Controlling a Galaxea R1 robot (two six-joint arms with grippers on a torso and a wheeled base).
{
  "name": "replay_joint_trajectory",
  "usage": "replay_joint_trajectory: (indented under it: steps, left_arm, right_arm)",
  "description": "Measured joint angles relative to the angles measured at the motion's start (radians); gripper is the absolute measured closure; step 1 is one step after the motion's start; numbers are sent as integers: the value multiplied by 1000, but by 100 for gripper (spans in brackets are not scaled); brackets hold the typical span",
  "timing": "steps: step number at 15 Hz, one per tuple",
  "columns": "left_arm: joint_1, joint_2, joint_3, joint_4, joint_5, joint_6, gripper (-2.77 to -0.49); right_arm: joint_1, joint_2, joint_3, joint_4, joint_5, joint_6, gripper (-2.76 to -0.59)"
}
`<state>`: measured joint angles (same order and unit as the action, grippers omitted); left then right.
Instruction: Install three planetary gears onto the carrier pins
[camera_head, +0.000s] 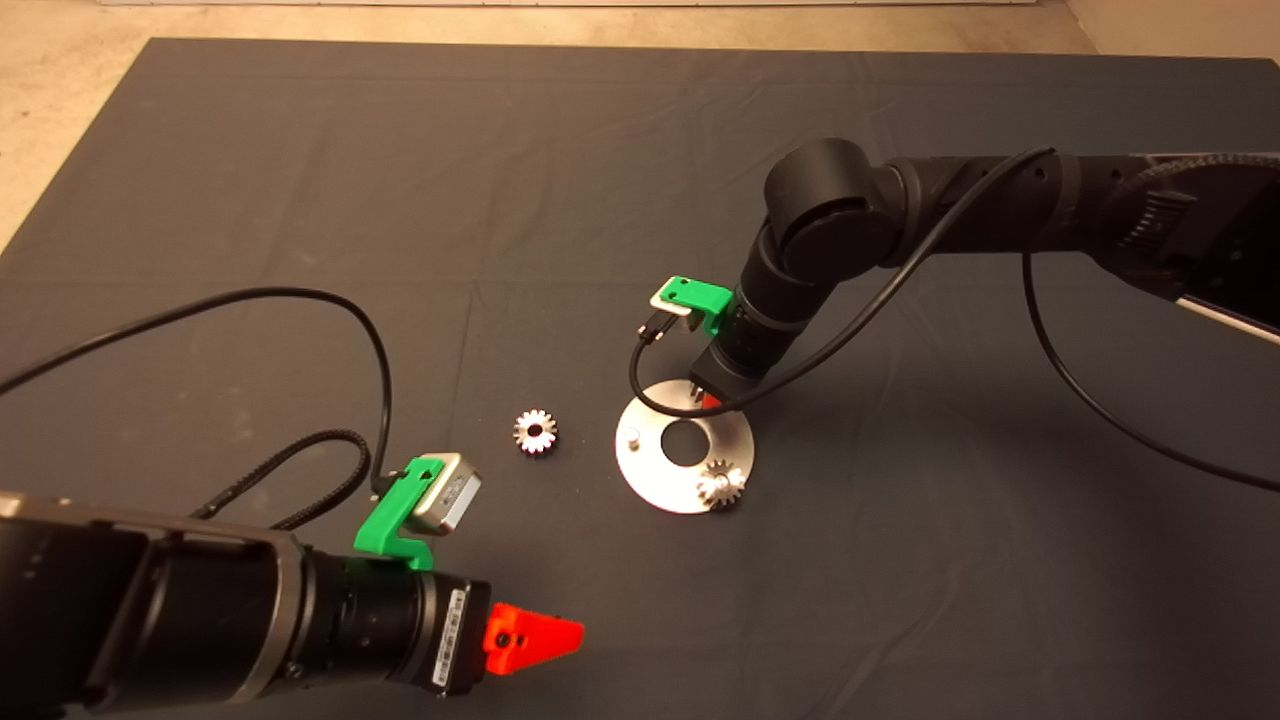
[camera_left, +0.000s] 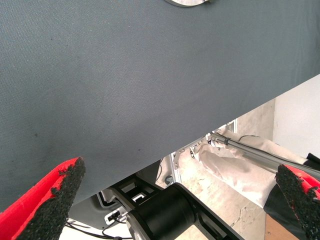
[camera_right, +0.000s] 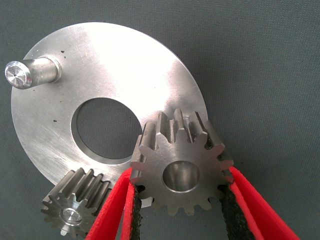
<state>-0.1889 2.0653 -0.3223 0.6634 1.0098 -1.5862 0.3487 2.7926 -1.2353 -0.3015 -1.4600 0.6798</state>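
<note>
Gear (camera_right: 182, 172) sits clamped in your right tool (camera_right: 182, 210) over the disc (camera_head: 650, 470); one gear (camera_head: 721, 485) seated, one pin (camera_right: 30, 74) bare, a third gear (camera_head: 535, 432) beside the disc. Left tool (camera_left: 175, 200) open near the tabletop's near edge.

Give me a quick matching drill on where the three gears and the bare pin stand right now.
Things:
1. gear in the right gripper
2. gear near the disc's rim
3. loose gear
4. bare pin

States:
A. lying on the mat, off the disc
B. already seated on a pin
C. pinched between red fingers
D. standing upright with nothing on it

Pairs: 1-C, 2-B, 3-A, 4-D
</note>
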Motion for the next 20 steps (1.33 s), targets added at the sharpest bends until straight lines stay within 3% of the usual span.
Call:
replay_joint_trajectory:
  steps: [7,10,12,16,20]
  left_arm:
    - [0,-5,0,0,0,0,-276]
    - [0,-25,0,0,-27,0,-276]
    - [0,-41,0,0,-36,0,-276]
    - [0,-45,0,0,-42,0,-276]
    - [0,-43,0,0,-42,0,-276]
  right_arm:
    - [0,0,1,-1,-10,-1,-94]
    - [-1,0,11,-8,-13,-1,-94]
    - [-3,-3,25,-22,-25,-1,-94]
    - [-28,-25,32,-37,-30,-2,-94]
    - [-30,-36,37,-37,-34,-2,-94]
